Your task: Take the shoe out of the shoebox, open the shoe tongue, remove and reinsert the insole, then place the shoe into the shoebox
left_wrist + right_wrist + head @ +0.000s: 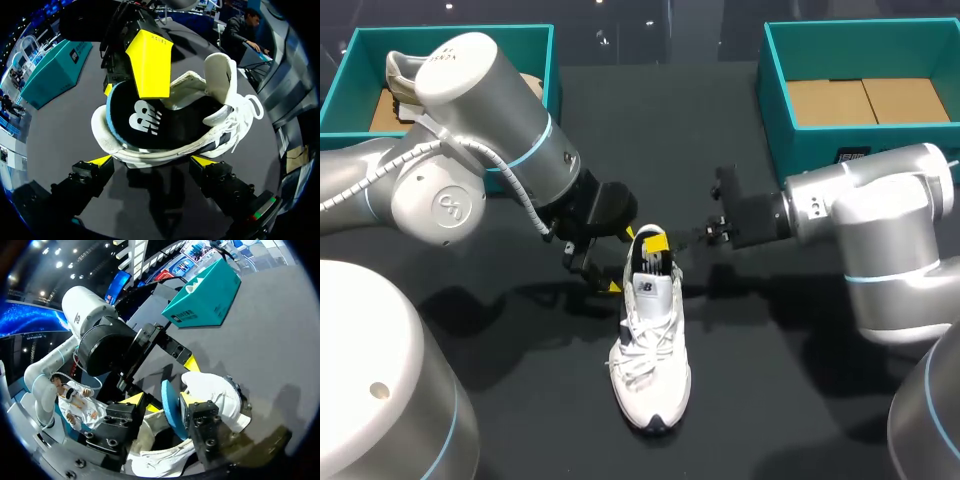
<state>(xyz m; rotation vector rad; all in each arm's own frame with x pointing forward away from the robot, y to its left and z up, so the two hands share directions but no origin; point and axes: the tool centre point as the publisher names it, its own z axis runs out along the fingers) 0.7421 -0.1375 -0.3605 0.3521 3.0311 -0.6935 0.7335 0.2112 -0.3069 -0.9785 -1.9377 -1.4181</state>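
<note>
Currently: your right tool (pixel 161 401) closing around insole (pixel 150 125); shoe (pixel 650 370) heel-first beneath it, long axis front to back; left tool (pixel 152 162) released alongside.

The left arm (pixel 470 130) covers most of a second shoe (pixel 398 72) in the left box (pixel 450 32). The right box (pixel 800 155) runs off the head view's edge. The insole (pixel 650 262) has its lower end sunk inside the white shoe (pixel 650 370). Neither the left gripper (pixel 152 161) nor the right gripper (pixel 162 398) clamps anything.
</note>
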